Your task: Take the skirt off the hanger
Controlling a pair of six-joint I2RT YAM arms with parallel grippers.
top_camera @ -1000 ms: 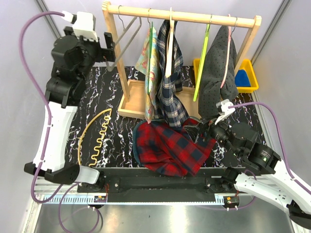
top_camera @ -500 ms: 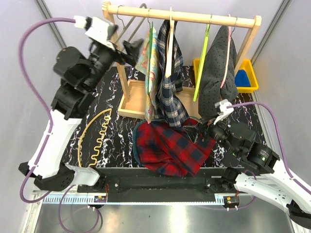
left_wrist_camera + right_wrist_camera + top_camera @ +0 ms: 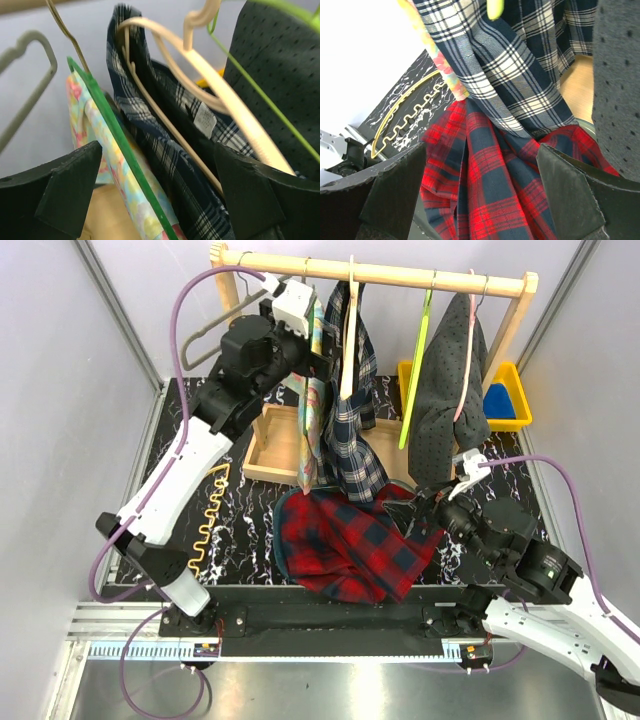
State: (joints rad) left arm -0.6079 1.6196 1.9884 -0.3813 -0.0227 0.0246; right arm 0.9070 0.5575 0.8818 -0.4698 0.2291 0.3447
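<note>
The rack rail is pale, smooth bare wood. The bench has a black, white-veined marble look with a slight sheen. The red plaid skirt is soft, matt woven cloth, as is the navy plaid garment. The dark dotted garment looks matt too. The floral cloth is thin. Its green hanger is glossy, opaque plastic, and the cream hanger is smooth. The wire hanger is gold-toned metal. The yellow bin is plastic. The left tool is matt black.
</note>
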